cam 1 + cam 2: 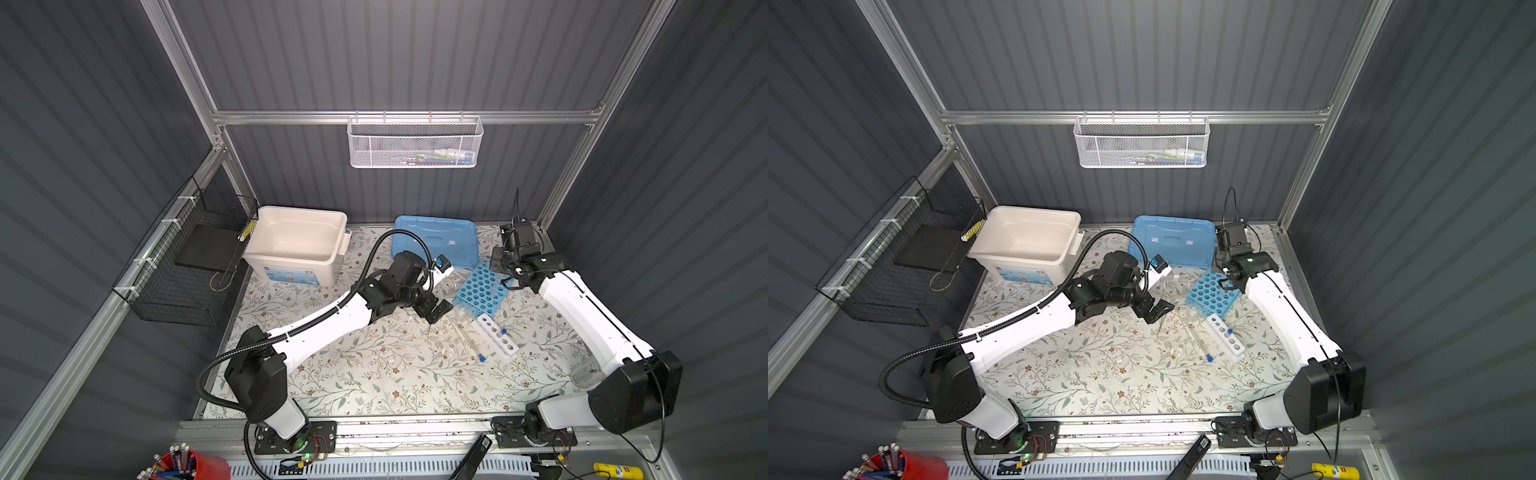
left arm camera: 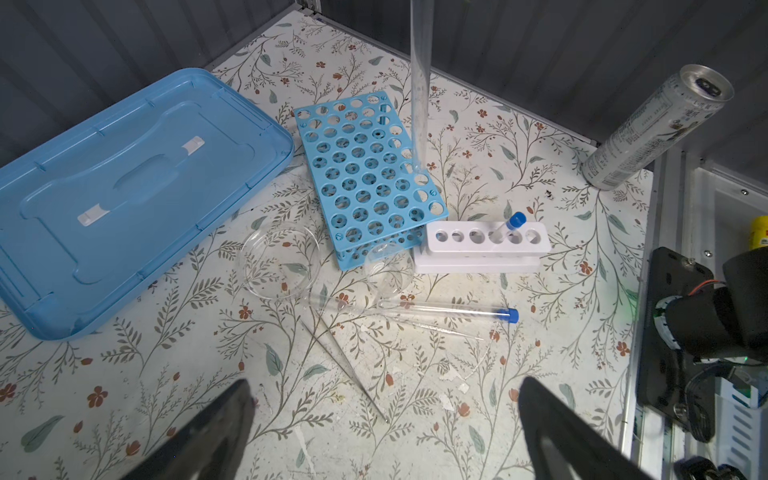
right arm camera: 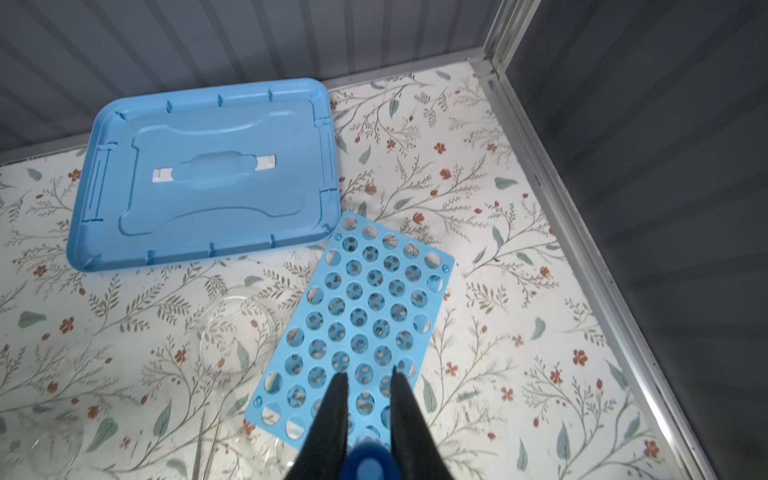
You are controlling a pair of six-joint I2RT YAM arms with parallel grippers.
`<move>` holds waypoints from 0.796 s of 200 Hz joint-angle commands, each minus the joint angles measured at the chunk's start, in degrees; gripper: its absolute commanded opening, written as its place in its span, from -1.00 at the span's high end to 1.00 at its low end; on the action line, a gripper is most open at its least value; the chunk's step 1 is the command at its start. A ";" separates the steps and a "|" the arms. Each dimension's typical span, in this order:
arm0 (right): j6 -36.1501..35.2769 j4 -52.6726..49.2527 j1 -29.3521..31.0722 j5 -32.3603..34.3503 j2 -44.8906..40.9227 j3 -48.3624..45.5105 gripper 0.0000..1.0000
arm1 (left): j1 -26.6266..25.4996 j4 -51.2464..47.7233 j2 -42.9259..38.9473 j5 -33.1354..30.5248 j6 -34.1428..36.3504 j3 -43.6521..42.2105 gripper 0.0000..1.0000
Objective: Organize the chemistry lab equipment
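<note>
Find the left tool (image 1: 439,312) spread wide, gripping nothing, poised over one end of the thin rods (image 2: 345,361) lying on the floral surface (image 2: 561,353). Find the right tool (image 3: 368,372) closed on the blue cap of a long clear tube (image 2: 419,83), held upright over the blue rack (image 2: 365,174). In the left wrist view, trace this tube's lower end down to a hole along the blue rack's edge; treat insertion depth as undeterminable. Locate the blue rack between the light-blue lid (image 2: 124,187) and the white rack (image 2: 478,262), just beside both. Note one short capped tube (image 2: 509,226) tilted in a hole of the white rack. Locate a second long tube (image 2: 436,311) lying flat on the surface near the white rack. Locate a shallow glass dish (image 2: 280,259) and a small beaker (image 2: 388,270) just beside the blue rack. See the white bin (image 1: 301,210) at the rear left in a top view, well apart from the racks.
</note>
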 commanded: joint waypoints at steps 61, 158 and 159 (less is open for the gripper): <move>-2.43 16.30 -0.15 3.90 -1.43 -7.92 0.74 | 0.31 -0.18 0.67 -1.74 -0.64 -1.67 -1.00; -4.21 27.03 1.06 5.15 -4.32 -16.37 0.74 | 0.31 0.37 0.32 -2.19 -1.25 -2.73 -0.99; -4.25 27.14 1.07 5.19 -4.32 -16.41 0.73 | 0.34 0.36 0.32 -2.14 -1.21 -2.76 -0.99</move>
